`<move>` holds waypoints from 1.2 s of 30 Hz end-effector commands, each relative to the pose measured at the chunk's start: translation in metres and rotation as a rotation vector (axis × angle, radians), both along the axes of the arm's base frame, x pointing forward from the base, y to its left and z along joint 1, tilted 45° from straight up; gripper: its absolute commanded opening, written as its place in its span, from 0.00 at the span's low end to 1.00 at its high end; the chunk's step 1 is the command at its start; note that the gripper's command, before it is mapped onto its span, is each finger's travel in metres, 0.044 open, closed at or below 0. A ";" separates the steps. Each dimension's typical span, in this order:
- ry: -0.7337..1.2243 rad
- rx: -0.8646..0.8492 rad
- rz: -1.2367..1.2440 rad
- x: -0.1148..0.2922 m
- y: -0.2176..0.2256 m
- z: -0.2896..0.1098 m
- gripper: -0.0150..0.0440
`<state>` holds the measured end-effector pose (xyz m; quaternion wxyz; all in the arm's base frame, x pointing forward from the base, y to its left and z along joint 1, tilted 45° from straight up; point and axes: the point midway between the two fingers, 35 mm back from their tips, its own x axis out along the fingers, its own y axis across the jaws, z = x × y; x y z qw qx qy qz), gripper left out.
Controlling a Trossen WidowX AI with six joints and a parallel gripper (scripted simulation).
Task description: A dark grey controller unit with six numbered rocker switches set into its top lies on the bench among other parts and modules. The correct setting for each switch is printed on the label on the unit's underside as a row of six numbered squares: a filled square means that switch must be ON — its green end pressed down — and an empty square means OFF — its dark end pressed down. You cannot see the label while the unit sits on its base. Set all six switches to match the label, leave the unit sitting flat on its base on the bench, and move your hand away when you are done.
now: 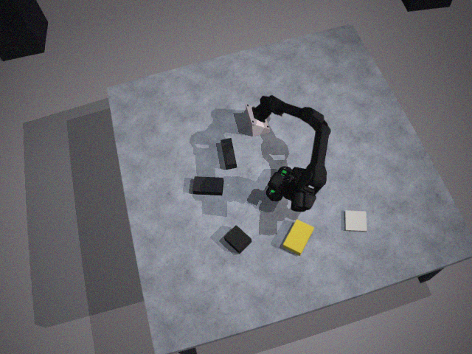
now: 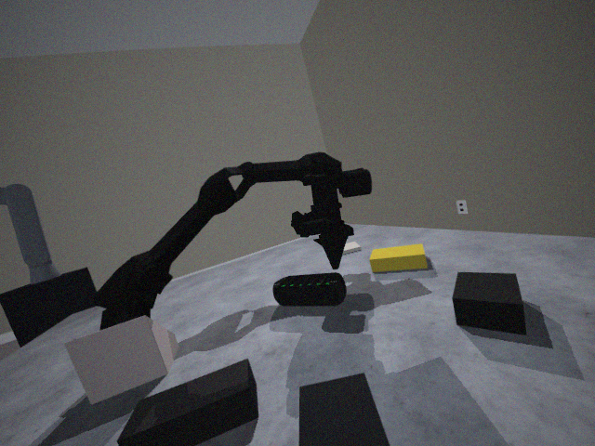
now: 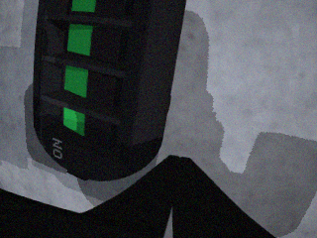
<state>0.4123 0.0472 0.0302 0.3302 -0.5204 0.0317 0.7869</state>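
Note:
The dark grey controller unit (image 1: 271, 193) (image 2: 310, 289) (image 3: 106, 62) lies flat on its base in the middle of the bench. Its row of rocker switches faces up, and several green ends show along one side in the wrist view, with "ON" printed at the near end. My gripper (image 2: 335, 264) (image 3: 177, 167) is shut and empty. It points straight down and hangs a little above the end of the unit that is nearer the yellow block, without touching it. In the top view the arm covers most of the unit.
A yellow block (image 1: 298, 237) (image 2: 398, 257) and a white flat tile (image 1: 355, 220) (image 2: 351, 247) lie beyond the unit. A black cube (image 1: 237, 238) (image 2: 489, 299), two dark blocks (image 1: 207, 186) (image 1: 228, 153) and a pink block (image 1: 259, 123) (image 2: 117, 357) stand around it.

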 end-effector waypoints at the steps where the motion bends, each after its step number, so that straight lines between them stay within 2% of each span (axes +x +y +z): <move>1: 0.006 0.004 -0.005 -0.001 0.005 -0.005 0.25; 21: 0.005 0.006 -0.005 -0.004 0.029 -0.028 0.25; 36: 0.006 0.006 -0.005 -0.006 0.027 -0.031 0.25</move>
